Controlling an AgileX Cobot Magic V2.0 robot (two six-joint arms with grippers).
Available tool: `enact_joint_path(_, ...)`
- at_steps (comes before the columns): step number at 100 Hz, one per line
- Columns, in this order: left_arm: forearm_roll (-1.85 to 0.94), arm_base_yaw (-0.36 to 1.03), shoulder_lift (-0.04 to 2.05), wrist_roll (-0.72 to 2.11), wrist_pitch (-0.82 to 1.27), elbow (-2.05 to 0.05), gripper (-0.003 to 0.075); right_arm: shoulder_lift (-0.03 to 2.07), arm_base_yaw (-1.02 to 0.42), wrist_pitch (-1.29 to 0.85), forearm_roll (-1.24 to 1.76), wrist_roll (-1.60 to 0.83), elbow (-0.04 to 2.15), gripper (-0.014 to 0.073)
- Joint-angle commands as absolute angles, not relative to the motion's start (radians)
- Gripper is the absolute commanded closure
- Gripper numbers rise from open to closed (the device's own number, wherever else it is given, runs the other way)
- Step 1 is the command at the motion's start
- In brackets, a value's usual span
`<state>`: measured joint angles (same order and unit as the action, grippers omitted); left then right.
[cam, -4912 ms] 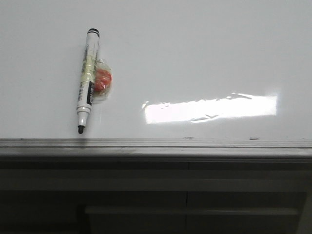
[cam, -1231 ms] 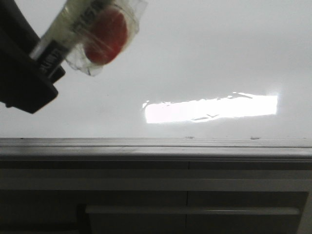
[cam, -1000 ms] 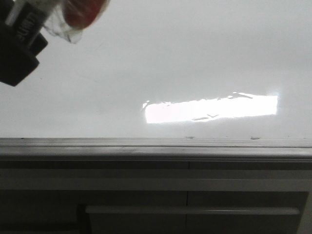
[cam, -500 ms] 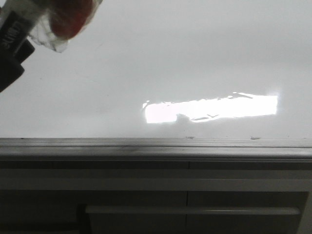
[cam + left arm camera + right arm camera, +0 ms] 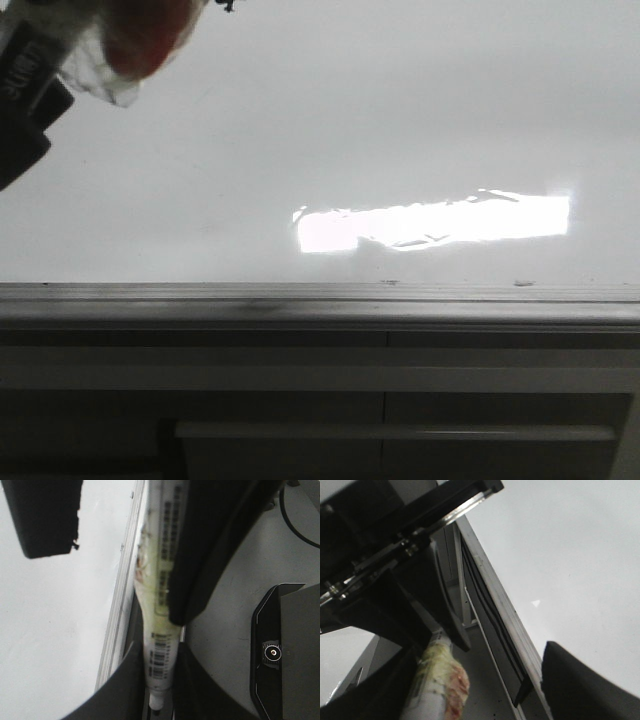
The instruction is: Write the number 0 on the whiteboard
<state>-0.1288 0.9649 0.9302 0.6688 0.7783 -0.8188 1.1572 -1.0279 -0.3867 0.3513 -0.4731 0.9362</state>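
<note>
The whiteboard (image 5: 400, 120) lies flat and bare ahead of the robot, with no stroke of the number 0 on it yet, so the writing itself has not begun. The left fingers (image 5: 205, 700) are closed narrowly on the marker (image 5: 160, 605), hugging its barrel near the nib end. In the front view that marker is held up at the near left corner, off the board, with the red lump (image 5: 145, 35) wrapped to its barrel. The right fingers (image 5: 580, 680) stand wide apart. One of them lies just beside the upper barrel and the other is well clear of it, so they straddle the marker without clamping it. My reading is that the marker has been picked up and is either being passed across or steadied, though I cannot tell which. Whichever arm ends up writing, the next move calls for the nib to be turned down towards the board. It then needs carrying out over the white surface and lowering gently until it just touches, before any loop is traced. There is plenty of open room: the whole middle and right of the board are free, apart from the glare patch (image 5: 440, 222). The limit is the grey edge rail (image 5: 400, 295) along the near side, with the cabinet fronts (image 5: 400, 380) below it. A loop started close to that rail would risk the nib running onto the metal.
</note>
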Motion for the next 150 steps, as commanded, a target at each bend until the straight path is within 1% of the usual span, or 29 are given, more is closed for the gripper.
enact_joint_path(1,-0.153,0.972,0.917,0.67,0.719,-0.847,0.074,1.155,-1.046,-0.322,0.362,-0.481,0.97,0.025)
enact_joint_path(7,-0.153,0.972,0.917,0.67,0.719,-0.847,0.074,1.166,-1.059,-0.322,0.362,-0.481,0.97,0.0319)
enact_joint_path(14,-0.153,0.972,0.917,0.67,0.719,-0.847,0.0739,1.177,-1.072,-0.324,0.362,-0.481,0.97,0.0377)
enact_joint_path(31,-0.166,0.972,0.917,0.67,0.719,-0.847,0.074,1.192,-1.076,-0.324,0.362,-0.481,0.97,0.0494)
enact_joint_path(46,-0.172,0.972,0.917,0.67,0.719,-0.847,0.074,1.192,-1.076,-0.297,0.362,-0.481,0.97,0.0643)
enact_joint_path(52,-0.172,0.972,0.917,0.67,0.719,-0.847,0.0739,1.192,-1.076,-0.287,0.362,-0.481,0.97,0.067)
enact_joint_path(63,-0.172,0.972,0.917,0.61,0.713,-0.847,0.0728,1.191,-1.076,-0.268,0.362,-0.481,0.97,0.0669)
enact_joint_path(68,-0.175,0.972,0.917,0.584,0.71,-0.847,0.0689,1.184,-1.074,-0.266,0.362,-0.481,0.97,0.0669)
enact_joint_path(73,-0.19,0.972,0.912,0.571,0.708,-0.847,0.0614,1.172,-1.066,-0.266,0.362,-0.481,0.968,0.0667)
enact_joint_path(77,-0.203,0.972,0.904,0.555,0.704,-0.847,0.0524,1.16,-1.056,-0.268,0.362,-0.481,0.966,0.0655)
enact_joint_path(78,-0.208,0.972,0.902,0.552,0.704,-0.847,0.0491,1.158,-1.054,-0.269,0.362,-0.481,0.965,0.0652)
enact_joint_path(80,-0.212,0.972,0.896,0.543,0.699,-0.847,0.0456,1.153,-1.047,-0.269,0.362,-0.481,0.963,0.0647)
enact_joint_path(85,-0.227,0.972,0.883,0.519,0.69,-0.847,0.0323,1.131,-1.029,-0.269,0.362,-0.481,0.956,0.064)
enact_joint_path(90,-0.231,0.972,0.864,0.5,0.675,-0.847,0.0235,1.109,-1.003,-0.269,0.362,-0.481,0.944,0.064)
enact_joint_path(92,-0.234,0.972,0.855,0.495,0.665,-0.847,0.0211,1.098,-0.996,-0.269,0.362,-0.481,0.938,0.064)
enact_joint_path(96,-0.234,0.972,0.834,0.47,0.644,-0.847,0.0195,1.078,-0.974,-0.269,0.362,-0.479,0.924,0.064)
enact_joint_path(101,-0.234,0.972,0.805,0.438,0.607,-0.847,0.0206,1.053,-0.945,-0.27,0.362,-0.475,0.905,0.064)
enact_joint_path(108,-0.234,0.972,0.753,0.384,0.531,-0.839,0.0256,1.013,-0.898,-0.273,0.362,-0.475,0.872,0.0639)
enact_joint_path(126,-0.195,0.938,0.591,0.194,0.351,-0.765,0.0453,0.899,-0.766,-0.309,0.344,-0.475,0.781,0.0639)
enact_joint_path(142,-0.183,0.854,0.469,0.119,0.299,-0.646,0.0642,0.847,-0.654,-0.313,0.272,-0.475,0.729,0.0639)
enact_joint_path(150,-0.183,0.806,0.413,0.093,0.233,-0.588,0.073,0.849,-0.606,-0.292,0.221,-0.475,0.727,0.0639)
